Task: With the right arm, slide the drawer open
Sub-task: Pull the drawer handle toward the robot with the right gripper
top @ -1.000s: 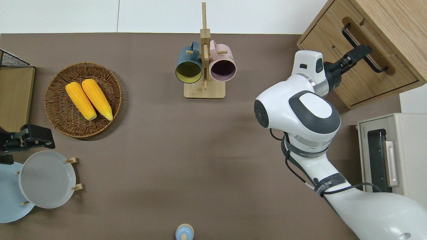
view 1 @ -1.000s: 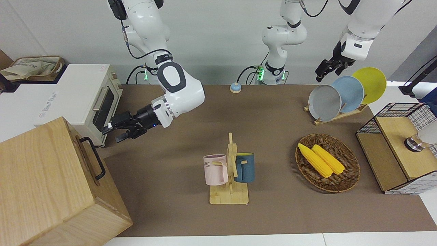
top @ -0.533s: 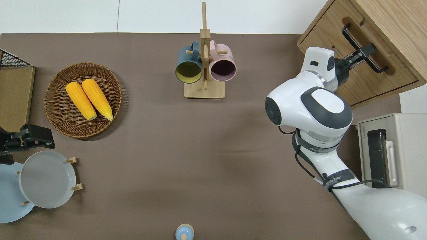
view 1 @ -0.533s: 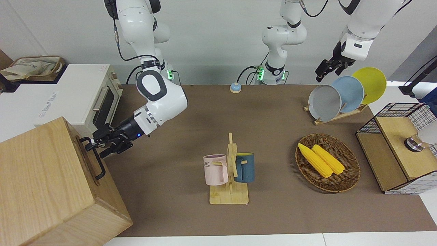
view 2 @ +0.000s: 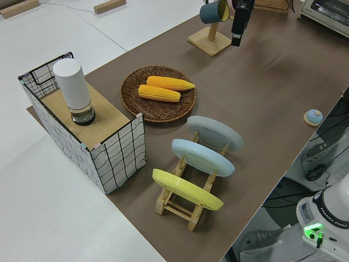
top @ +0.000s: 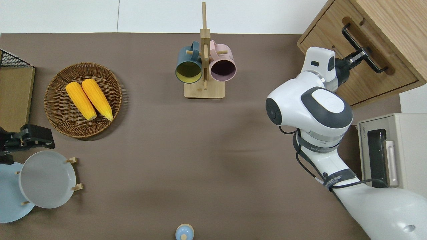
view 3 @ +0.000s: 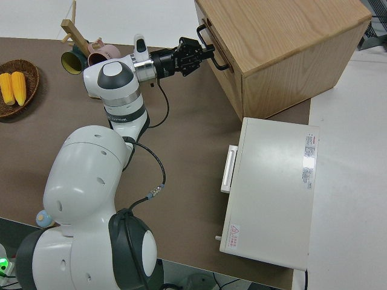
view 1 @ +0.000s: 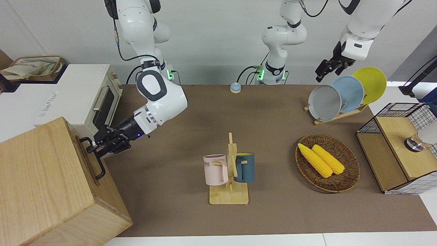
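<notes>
Because nothing has slid out yet, box (view 1: 41, 177): it stands at the right arm's end of the surface (view 1: 273, 136), farther from the robots than the toaster oven (view 1: 78, 99). It does not look fixed down, so a hard tug may drag the whole box and leave the drawer shut.
Right arm (view 1: 160, 99): it reaches out low and bent toward the box. If the pull runs off the drawer's line, the drawer is likely to rack and jam.
Left arm (view 1: 358, 37): parked.
Drawer (top: 367, 80): it sits shut, flush in the box face that looks onto the surface. A fast pull could run it right out of the box.
Handle (view 1: 99, 166): a black bar standing off the drawer front. It is held at about the middle, so the pull is roughly centred and less likely to twist the drawer sideways.
Right tool (view 1: 93, 147): it pinches the bar, one finger on each side. The hold looks shallow, near the fingertips, and a smooth bar could slip free as the load comes on.
</notes>
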